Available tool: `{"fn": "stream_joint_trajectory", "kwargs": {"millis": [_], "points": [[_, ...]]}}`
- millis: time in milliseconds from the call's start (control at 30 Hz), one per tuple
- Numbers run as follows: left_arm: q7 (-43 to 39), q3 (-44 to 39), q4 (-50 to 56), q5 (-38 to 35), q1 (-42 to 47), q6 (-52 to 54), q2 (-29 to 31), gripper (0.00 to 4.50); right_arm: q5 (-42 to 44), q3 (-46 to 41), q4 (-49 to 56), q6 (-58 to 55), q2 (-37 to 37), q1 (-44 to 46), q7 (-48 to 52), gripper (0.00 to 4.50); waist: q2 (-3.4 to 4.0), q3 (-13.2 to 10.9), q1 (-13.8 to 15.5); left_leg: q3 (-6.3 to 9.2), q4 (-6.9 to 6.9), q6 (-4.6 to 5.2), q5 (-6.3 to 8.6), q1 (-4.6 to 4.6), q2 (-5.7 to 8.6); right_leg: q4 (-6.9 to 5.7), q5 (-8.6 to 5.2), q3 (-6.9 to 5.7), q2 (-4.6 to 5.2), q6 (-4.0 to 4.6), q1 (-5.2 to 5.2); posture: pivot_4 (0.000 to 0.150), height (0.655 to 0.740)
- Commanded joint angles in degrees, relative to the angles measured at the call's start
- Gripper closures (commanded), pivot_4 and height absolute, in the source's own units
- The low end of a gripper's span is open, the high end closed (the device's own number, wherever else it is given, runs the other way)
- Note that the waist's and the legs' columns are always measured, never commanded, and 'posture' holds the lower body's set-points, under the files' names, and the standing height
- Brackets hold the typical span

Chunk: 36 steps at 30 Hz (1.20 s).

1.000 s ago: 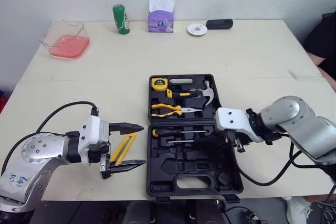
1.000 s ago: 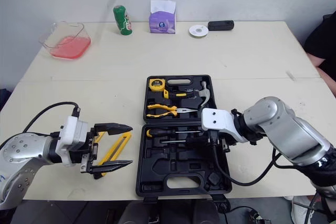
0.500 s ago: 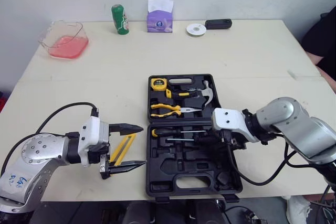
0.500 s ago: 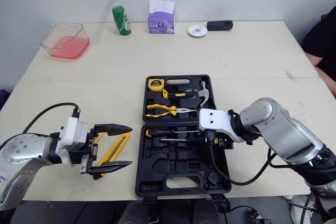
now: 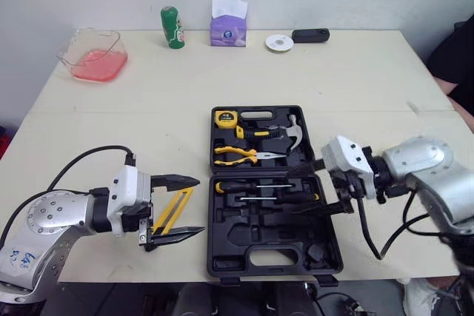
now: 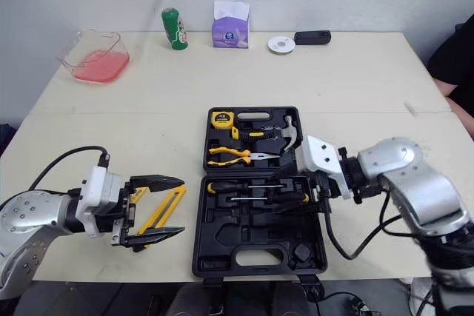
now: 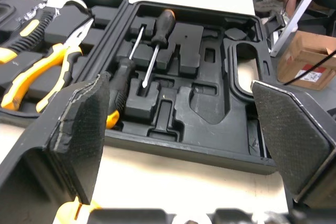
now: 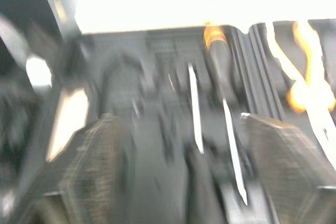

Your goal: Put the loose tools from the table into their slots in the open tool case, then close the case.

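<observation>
The black tool case (image 5: 222,257) lies open in the middle of the table. Its far half holds a tape measure (image 5: 224,117), yellow pliers (image 5: 237,155) and a hammer (image 5: 285,131). Two screwdrivers (image 5: 255,186) lie in the near half. My right gripper (image 5: 290,192) is open just above the screwdrivers, with nothing between its fingers. A yellow utility knife (image 5: 174,209) lies on the table left of the case. My left gripper (image 5: 201,205) is open, one finger on each side of the knife.
Along the far edge stand a clear container of pink liquid (image 5: 92,55), a green can (image 5: 172,27), a purple tissue box (image 5: 227,26), a white disc (image 5: 279,41) and a black device (image 5: 309,35). A person (image 5: 455,64) sits at the right edge.
My right gripper has drawn back to the right from the case and its fingers now stand spread open over the screwdrivers. The left arm and the knife have not moved.
</observation>
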State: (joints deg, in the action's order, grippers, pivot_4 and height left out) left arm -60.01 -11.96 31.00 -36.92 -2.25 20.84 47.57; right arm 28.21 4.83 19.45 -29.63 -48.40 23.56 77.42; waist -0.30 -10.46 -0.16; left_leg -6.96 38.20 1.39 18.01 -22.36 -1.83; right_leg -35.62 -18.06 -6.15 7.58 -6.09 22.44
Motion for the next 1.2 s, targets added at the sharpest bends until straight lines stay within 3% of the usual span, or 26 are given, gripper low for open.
{"fn": "stream_joint_trajectory", "kwargs": {"millis": [33,167,633,1200], "points": [[-0.2,-0.3,0.5,-0.2,1.5,-0.8,0.1,0.00,-1.0,-1.9,-2.7,8.7,1.7,-2.0,0.4,2.58,0.00,0.0,0.0,-0.03,0.01,0.03,-0.02,0.00,0.03,-0.01,0.01,0.01,0.02,-0.02,0.02,0.150,0.7400],[-0.6,-0.1,0.6,-0.2,1.4,-0.5,0.3,0.00,-2.4,-0.9,-5.8,14.1,5.0,-3.6,-0.7,4.46,0.00,0.0,-0.1,-0.03,0.05,0.06,-0.04,0.04,0.03,0.00,0.02,0.02,0.01,-0.04,0.01,0.150,0.7400],[-0.2,0.7,0.8,0.2,2.8,-0.1,0.5,0.00,-11.3,5.4,-19.6,23.9,9.9,-1.9,-1.7,4.46,0.00,0.0,-0.1,-0.04,0.07,0.01,-0.07,0.05,0.02,-0.15,0.02,0.02,-0.01,-0.04,0.02,0.150,0.7400],[-0.1,-0.2,0.7,0.6,2.7,-0.2,1.0,0.00,-15.5,10.2,-24.1,16.3,9.0,-3.2,-3.6,4.46,-0.43,0.3,-0.1,-0.03,0.08,-0.03,-0.09,0.29,0.00,-0.10,0.01,0.07,0.08,-0.01,-0.13,0.150,0.7400]]}}
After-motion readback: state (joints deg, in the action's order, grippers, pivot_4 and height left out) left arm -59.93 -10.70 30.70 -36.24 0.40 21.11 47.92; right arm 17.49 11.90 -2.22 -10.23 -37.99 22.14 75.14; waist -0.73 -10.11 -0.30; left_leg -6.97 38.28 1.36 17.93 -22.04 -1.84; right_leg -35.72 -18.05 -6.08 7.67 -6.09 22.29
